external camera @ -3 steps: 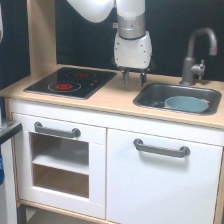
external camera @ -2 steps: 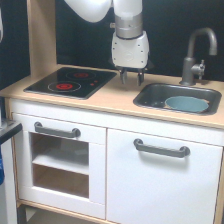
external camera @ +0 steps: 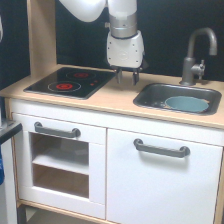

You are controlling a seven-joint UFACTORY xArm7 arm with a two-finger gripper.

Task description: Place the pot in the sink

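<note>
The light blue pot (external camera: 186, 103) lies inside the dark grey sink (external camera: 150, 95), toward the exterior view's right end of the basin. My gripper (external camera: 127, 77) hangs over the wooden counter between the hob and the sink, to the pot's left and above it. Its two dark fingers point down with a small gap and nothing between them, so it looks open and empty.
A black hob (external camera: 70, 81) with red rings sits at the exterior view's left. A grey curved faucet (external camera: 196, 55) stands behind the sink. Below the counter are white cabinet doors with grey handles (external camera: 161, 148). A wooden post (external camera: 41, 35) rises at the back left.
The arm has drifted slightly to the exterior view's left and a little upward, away from the sink. The pot stays put in the basin.
</note>
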